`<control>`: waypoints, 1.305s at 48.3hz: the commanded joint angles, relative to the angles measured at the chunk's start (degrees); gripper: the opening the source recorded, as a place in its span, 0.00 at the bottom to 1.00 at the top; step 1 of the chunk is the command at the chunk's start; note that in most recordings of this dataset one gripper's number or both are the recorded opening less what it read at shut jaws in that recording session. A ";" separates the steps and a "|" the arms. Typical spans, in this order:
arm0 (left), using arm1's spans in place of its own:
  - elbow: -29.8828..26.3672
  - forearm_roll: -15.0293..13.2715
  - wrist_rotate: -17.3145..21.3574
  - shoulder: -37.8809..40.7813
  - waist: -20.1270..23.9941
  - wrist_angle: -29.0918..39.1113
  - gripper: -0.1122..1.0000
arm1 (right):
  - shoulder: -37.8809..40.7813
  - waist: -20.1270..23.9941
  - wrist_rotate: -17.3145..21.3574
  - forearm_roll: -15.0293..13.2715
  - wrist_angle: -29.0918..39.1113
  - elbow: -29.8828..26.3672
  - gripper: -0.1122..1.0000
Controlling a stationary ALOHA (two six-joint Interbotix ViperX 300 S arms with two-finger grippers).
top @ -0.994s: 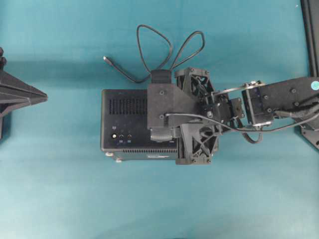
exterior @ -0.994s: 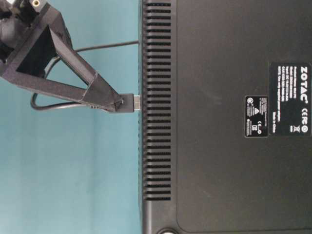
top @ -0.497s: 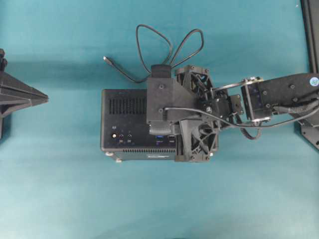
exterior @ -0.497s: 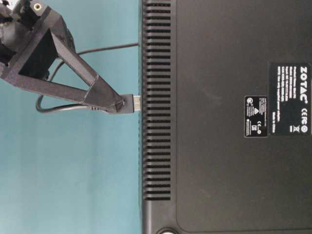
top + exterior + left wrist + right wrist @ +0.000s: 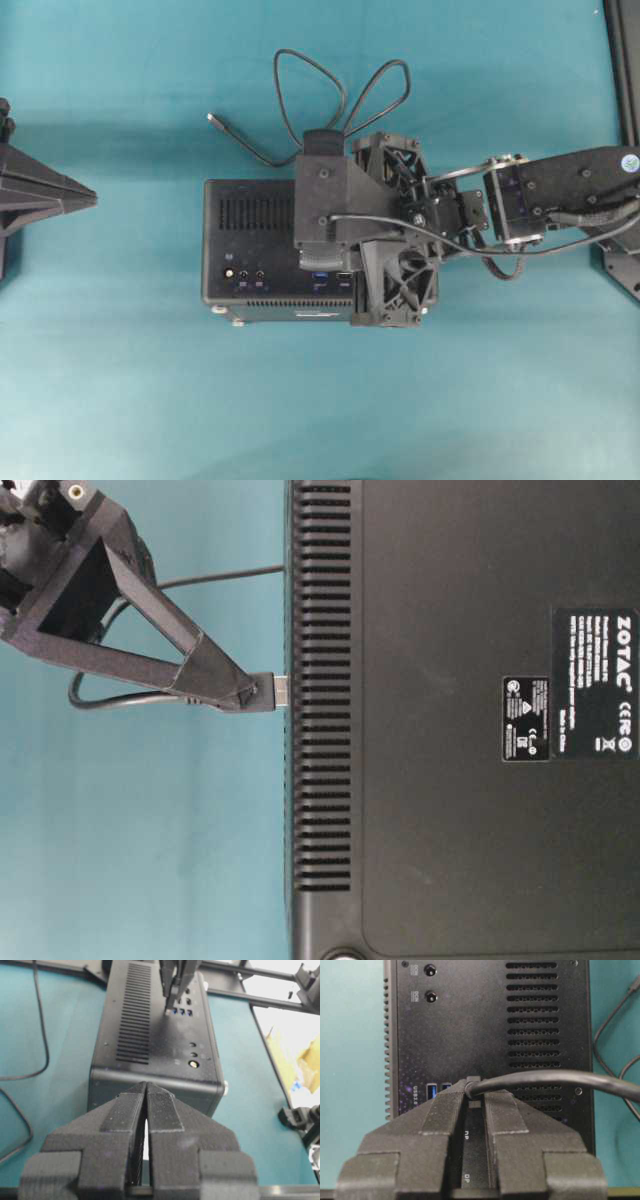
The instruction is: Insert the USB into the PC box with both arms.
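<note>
- The right gripper (image 5: 472,1095) stayed clamped on the plug end of the USB (image 5: 268,692), jaws narrow around it, the cable running off to the right in its wrist view
- Over the last second the gripper had slid a little across the top of the PC box (image 5: 250,240), uncovering the blue ports (image 5: 331,275) in the overhead view; in the last half second it barely moved
- In the table-level view the metal tip of the plug sat just at the box's face, apparently touching or nearly so, and not pushed in
- My reading: the plug was being lined up with a port and insertion was not yet done
- The rest of the cable lay looped on the table behind the box
- The left gripper (image 5: 146,1110) hung well short of the box, jaws pressed together and empty, not bracing the case
</note>
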 commanded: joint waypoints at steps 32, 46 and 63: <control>-0.88 0.09 -0.09 0.26 -0.18 -0.26 0.10 | -0.88 -0.09 0.44 -0.26 0.18 -0.44 0.38; -0.97 0.09 -0.18 0.18 -0.18 -0.26 0.10 | -1.67 0.26 0.53 -1.41 0.35 -0.79 0.58; -0.79 0.09 -0.35 0.18 -0.18 -0.79 0.10 | -2.29 0.35 0.44 -1.67 0.44 -4.22 0.58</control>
